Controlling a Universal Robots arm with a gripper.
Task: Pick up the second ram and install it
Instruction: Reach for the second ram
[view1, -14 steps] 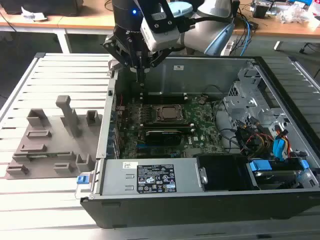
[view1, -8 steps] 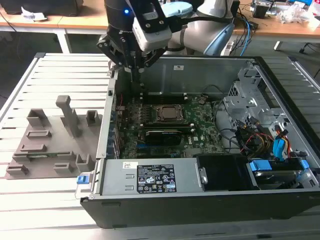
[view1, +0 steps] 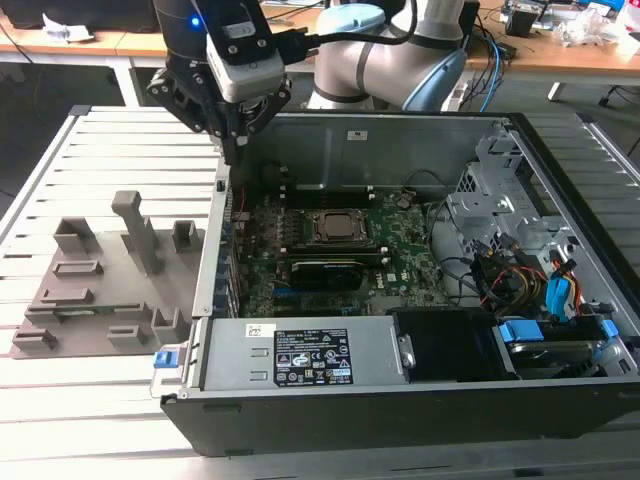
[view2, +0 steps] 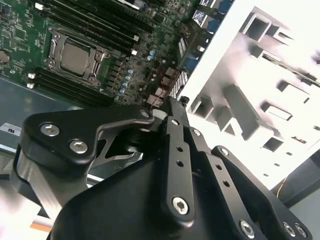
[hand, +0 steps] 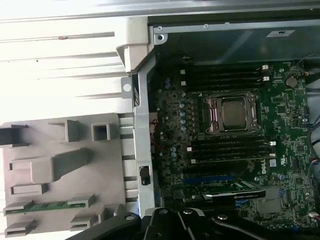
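The arm (view1: 390, 55) reaches in from the far side of the desk (view1: 100, 140), its wrist bent so that the tool (view1: 232, 150) points straight down. The tool hangs over the side wall of the open computer case (view1: 400, 130) at the exterior view's left, above the line where the case meets the grey fixture (view1: 100, 290), and touches neither. Its fingers (view1: 228, 140) taper to 1 narrow tip, drawn together, with nothing seen between them. In the second wrist view the dark links converge the same way towards the tool's tip (view2: 170, 102).

The second ram (hand: 47, 205) lies flat in the fixture (hand: 65, 165) outside the case, a thin green stick seated between 2 grey holders, well apart from the tool.

Inside the case the motherboard (view1: 400, 240) lies flat with the processor socket (view1: 335, 228) near its middle and rows of dark memory slots (hand: 227, 150) on both sides of it. The case wall stands between the fixture and the board.

The exterior view takes in the labelled power supply (view1: 300, 355) along the near side and a bundle of cables (view1: 520, 280) by the drive cage at its right. The second wrist view looks past the tool onto the socket (view2: 75, 55) and the fixture's raised blocks (view2: 240, 110).
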